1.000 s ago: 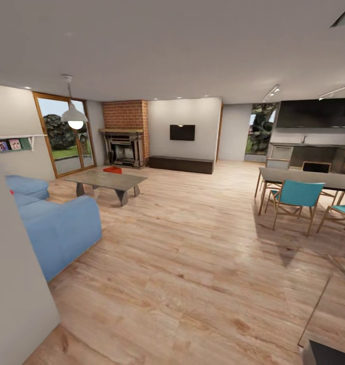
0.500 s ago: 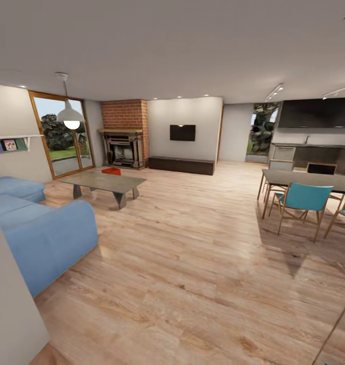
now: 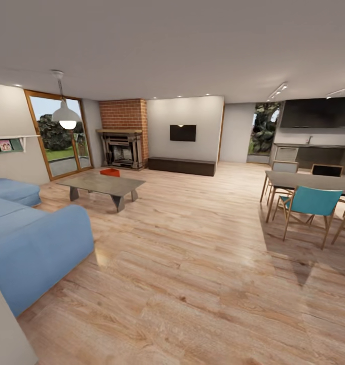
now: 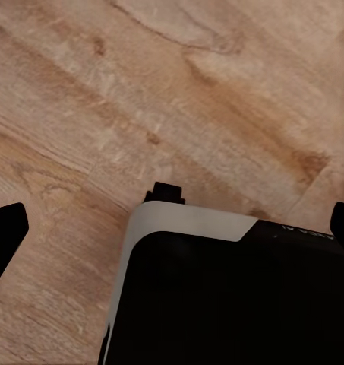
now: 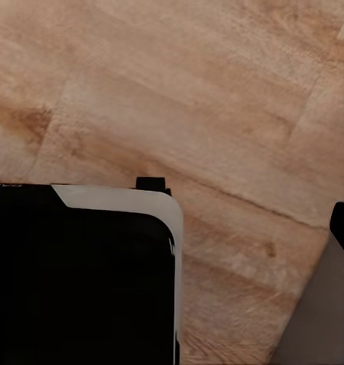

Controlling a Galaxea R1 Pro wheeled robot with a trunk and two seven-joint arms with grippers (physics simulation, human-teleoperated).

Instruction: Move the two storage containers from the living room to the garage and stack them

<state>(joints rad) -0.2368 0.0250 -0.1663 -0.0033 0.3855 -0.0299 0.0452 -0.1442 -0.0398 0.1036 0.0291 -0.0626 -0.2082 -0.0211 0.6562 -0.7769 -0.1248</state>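
I am in the living room, rolling over its light wood-plank floor [image 3: 193, 284], with neither storage container yet in hand. One red-orange container [image 3: 110, 172] sits on the far side of the grey low table [image 3: 101, 184], in front of the brick fireplace [image 3: 124, 134]; I cannot tell from here what it holds, if anything, nor can I locate the second container. The blue sectional sofa [image 3: 35, 238] lies to my left, the dining table [image 3: 314, 181] with its teal chair [image 3: 312, 203] to my right. My left gripper [image 4: 168, 228] hangs over bare planks beside my dark base [image 4: 232, 296]; its fingertips [image 4: 4, 232] stand wide apart with nothing between them. Of my right gripper, one dark fingertip [image 5: 343, 228] shows at the frame edge, so I cannot tell its state. Recommended procedure: steer between sofa end and dining set, approach the low table squarely, and stop near enough that both arms reach the container's side walls evenly.
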